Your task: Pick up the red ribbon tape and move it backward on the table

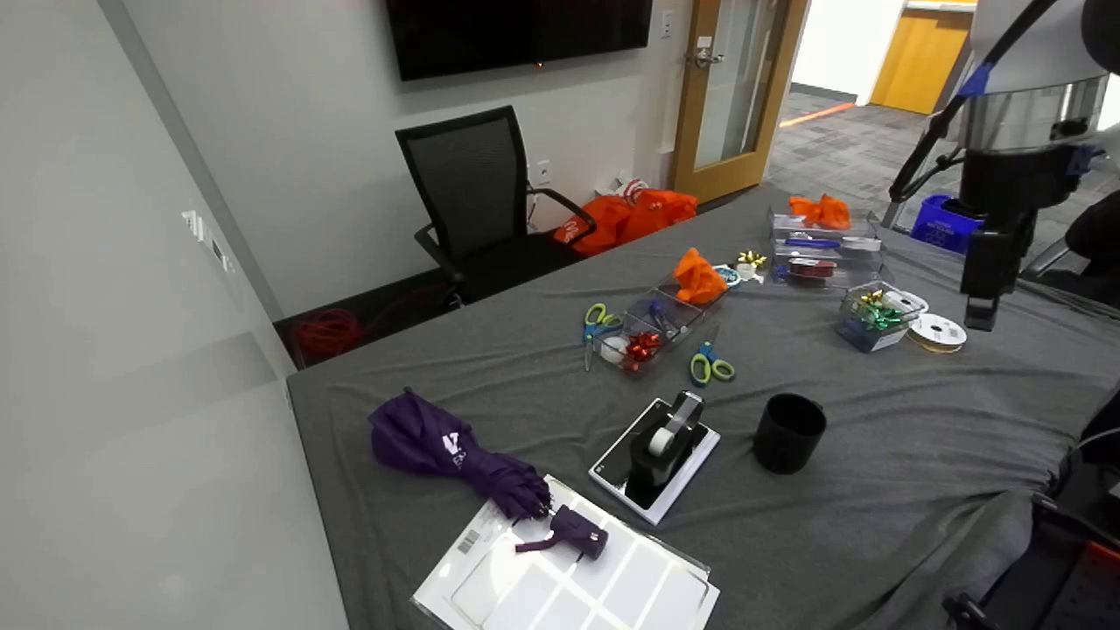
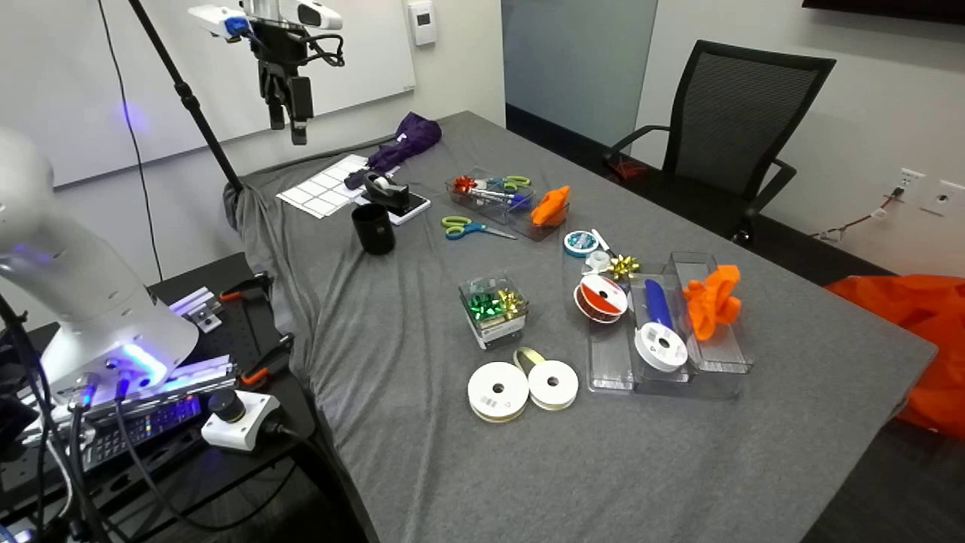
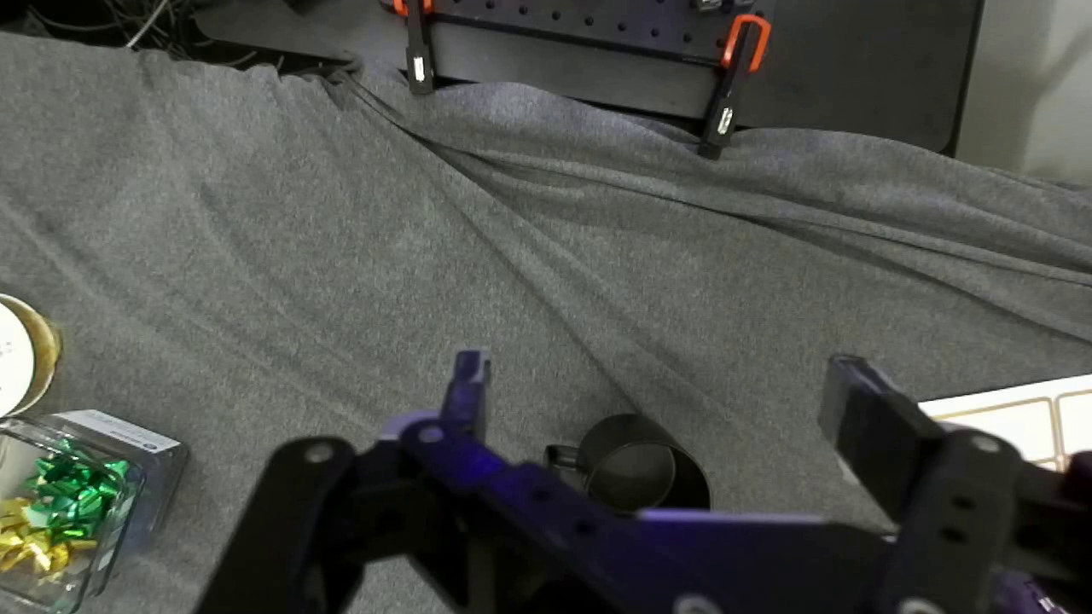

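Gripper [image 2: 289, 134] hangs, jaws spread (nothing grasped); red ribbon [image 2: 600, 300] lies well apart, toward its four o'clock in an exterior view.

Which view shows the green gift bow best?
The wrist view: the green bow looks largest there and sits clear of the gripper. Both exterior views show it too, but smaller, next to a gold bow.
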`<state>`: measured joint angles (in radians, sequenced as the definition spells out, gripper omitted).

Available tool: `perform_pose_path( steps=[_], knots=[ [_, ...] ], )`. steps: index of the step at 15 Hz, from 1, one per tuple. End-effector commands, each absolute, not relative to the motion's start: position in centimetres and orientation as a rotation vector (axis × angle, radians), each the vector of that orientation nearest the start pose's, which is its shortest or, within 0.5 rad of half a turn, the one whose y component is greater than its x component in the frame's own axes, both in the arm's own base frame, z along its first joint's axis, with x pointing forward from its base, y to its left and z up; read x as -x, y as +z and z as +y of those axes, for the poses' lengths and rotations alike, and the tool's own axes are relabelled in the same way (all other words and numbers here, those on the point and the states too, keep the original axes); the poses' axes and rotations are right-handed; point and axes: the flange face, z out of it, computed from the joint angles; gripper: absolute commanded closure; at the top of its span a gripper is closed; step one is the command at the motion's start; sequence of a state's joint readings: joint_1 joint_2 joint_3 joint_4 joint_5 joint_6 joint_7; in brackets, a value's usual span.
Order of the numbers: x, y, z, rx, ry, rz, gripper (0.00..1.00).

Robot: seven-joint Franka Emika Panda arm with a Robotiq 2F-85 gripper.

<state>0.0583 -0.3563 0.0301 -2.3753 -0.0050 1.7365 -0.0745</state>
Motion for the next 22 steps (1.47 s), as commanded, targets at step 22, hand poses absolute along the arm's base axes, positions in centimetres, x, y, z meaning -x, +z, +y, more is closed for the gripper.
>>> perform_pose_path(
  steps=[22],
  knots=[
    [-46.5,43.4,-9.6,2.985,-0.132,-0.109,0.00]
  ],
)
